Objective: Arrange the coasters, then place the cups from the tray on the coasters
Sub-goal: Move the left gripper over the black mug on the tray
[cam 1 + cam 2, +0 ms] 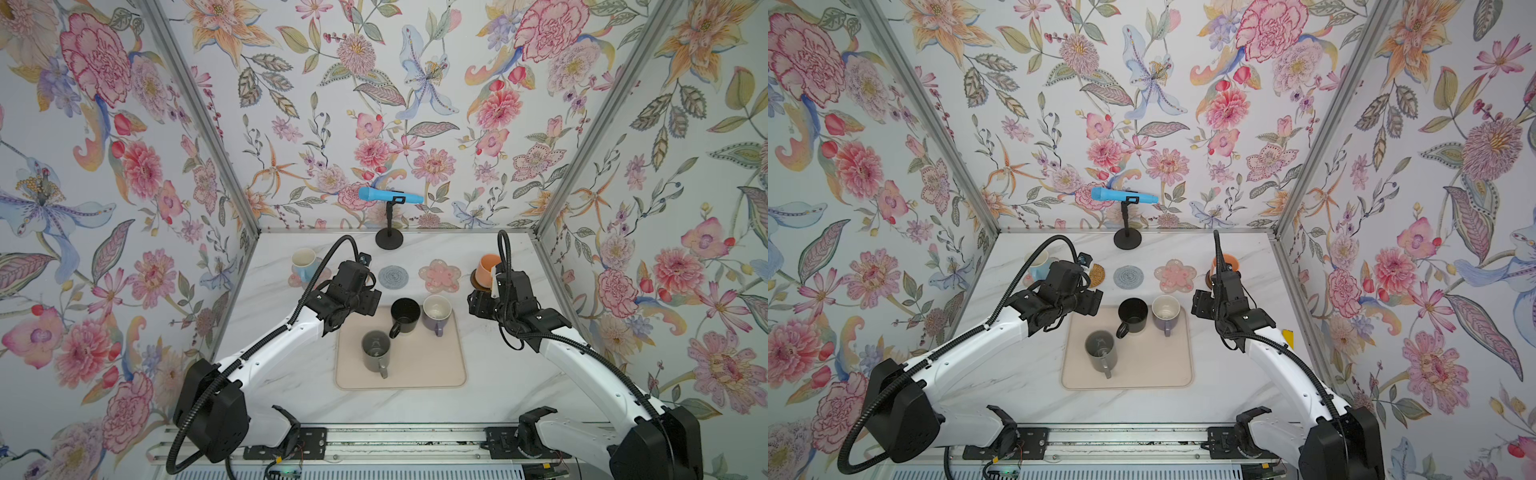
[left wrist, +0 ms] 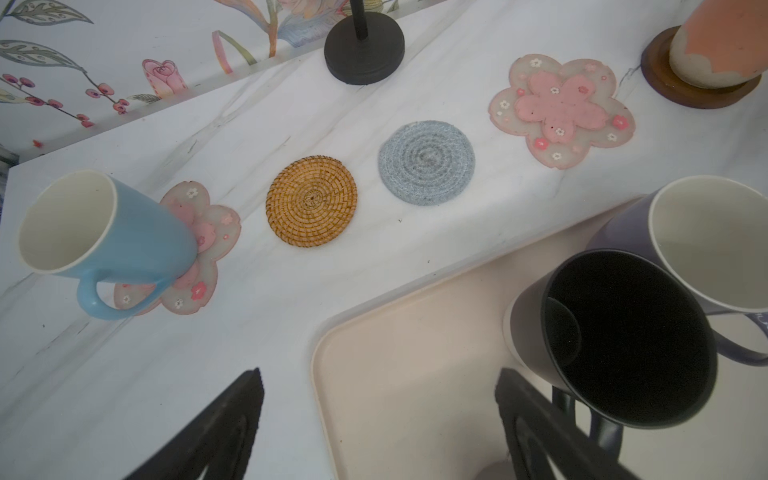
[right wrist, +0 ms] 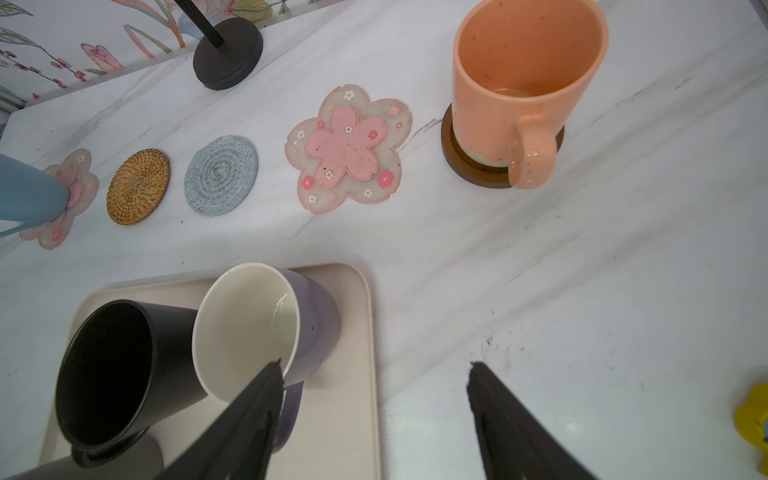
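Left gripper (image 2: 378, 376): released, empty; black cup (image 2: 623, 340) just beside 1 finger, on tray (image 2: 374, 436). Right gripper (image 3: 374, 365): released, empty; purple cup (image 3: 249, 332) beside it, orange cup (image 3: 523, 75) ahead on brown coaster (image 3: 457, 166).

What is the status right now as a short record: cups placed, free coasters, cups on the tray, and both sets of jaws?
placed: light blue mug on flower coaster; orange mug on dark brown coaster
free coasters: rattan coaster, grey-blue coaster, second flower coaster
on tray: black mug, purple mug, grey mug
left jaws: open, empty
right jaws: open, empty
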Robot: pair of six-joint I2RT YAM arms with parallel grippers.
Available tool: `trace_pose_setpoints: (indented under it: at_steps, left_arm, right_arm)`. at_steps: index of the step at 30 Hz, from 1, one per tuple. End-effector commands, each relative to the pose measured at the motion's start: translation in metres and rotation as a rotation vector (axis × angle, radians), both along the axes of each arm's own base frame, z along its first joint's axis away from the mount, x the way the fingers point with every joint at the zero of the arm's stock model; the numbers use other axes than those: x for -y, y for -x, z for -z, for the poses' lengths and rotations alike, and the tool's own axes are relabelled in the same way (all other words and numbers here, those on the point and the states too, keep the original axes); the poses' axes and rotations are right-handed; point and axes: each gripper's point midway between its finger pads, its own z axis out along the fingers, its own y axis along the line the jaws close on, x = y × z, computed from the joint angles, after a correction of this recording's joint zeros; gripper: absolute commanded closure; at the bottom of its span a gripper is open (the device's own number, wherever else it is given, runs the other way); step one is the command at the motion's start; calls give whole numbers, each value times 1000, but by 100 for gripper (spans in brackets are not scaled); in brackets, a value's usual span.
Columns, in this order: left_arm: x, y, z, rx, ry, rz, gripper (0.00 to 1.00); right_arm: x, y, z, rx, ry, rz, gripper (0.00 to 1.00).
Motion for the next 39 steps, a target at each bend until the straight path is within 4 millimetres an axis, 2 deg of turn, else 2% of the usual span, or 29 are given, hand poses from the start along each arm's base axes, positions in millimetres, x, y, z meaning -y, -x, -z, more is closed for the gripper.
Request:
trace_pose_setpoints:
  at_steps: [1,7,12,17,23,32,39]
  left_arm:
    - [19,3,1,-38,-9,77,12]
    - [41,11,10,-86,-8,134,13]
    - [47,20,12,-129,-30,166,15]
    - [62,36,23,-209,-30,255,19]
    - [60,43,45,-296,-105,249,26]
    - [72,54,46,-335,-79,308,25]
    - [72,62,57,-379,-142,342,25]
  right_arm:
    - [-1,2,0,-10,2,3,28]
    - [1,3,3,-15,14,3,28]
    - [2,4,8,-22,26,3,27]
    - [2,4,11,-33,31,-3,27]
    - [4,5,9,-20,41,-7,27]
    - [12,11,14,-25,43,9,27]
    - [17,15,18,-29,44,15,27]
